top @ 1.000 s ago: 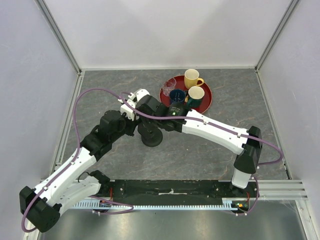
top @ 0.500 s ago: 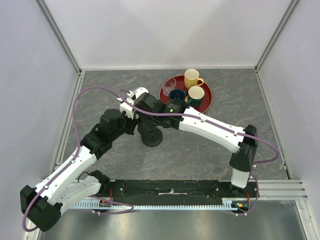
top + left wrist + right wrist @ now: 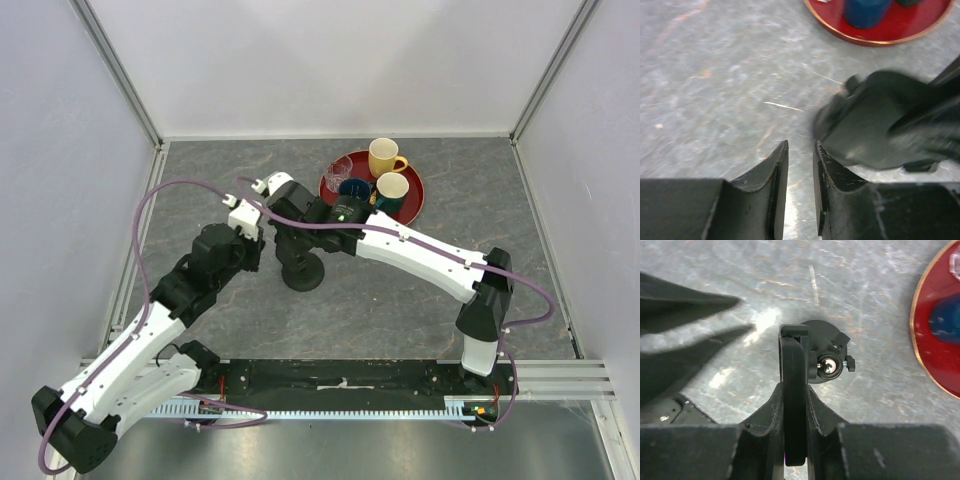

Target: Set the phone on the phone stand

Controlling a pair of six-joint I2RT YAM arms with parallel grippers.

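From where I stand, both arms have reached in over the grey marbled surface [image 3: 420,310] and meet a little left of its middle, right above the phone stand [image 3: 302,273]. The right hand [image 3: 794,390] is clamped on the phone [image 3: 792,355]. It holds the phone edge-on, so from the wrist it shows only as a thin black slab running up between the two fingers. The phone's far end sits over the stand's round disc base, just beside the small head with the shiny ball joint. I cannot tell whether the phone actually touches the cradle or hangs just above it.

The left hand [image 3: 800,147] is close by on the other side of the stand. Its fingers [image 3: 775,175] are drawn almost together with only a thin slit between them, and they hold nothing. Bare surface lies beneath them. To their right in that wrist view is a black mass, too blurred to tell the stand from the other hand.

Behind the two hands, toward the back of the surface, sits a round red tray [image 3: 414,203] with a gold-looking rim. It carries a yellow mug [image 3: 383,157], a second mug that is pale inside [image 3: 391,187], a dark blue cup [image 3: 353,190] and a small clear glass [image 3: 340,168]. The tray sits near the stand, a little apart from it. A purple cable [image 3: 150,210] loops out from the left arm.
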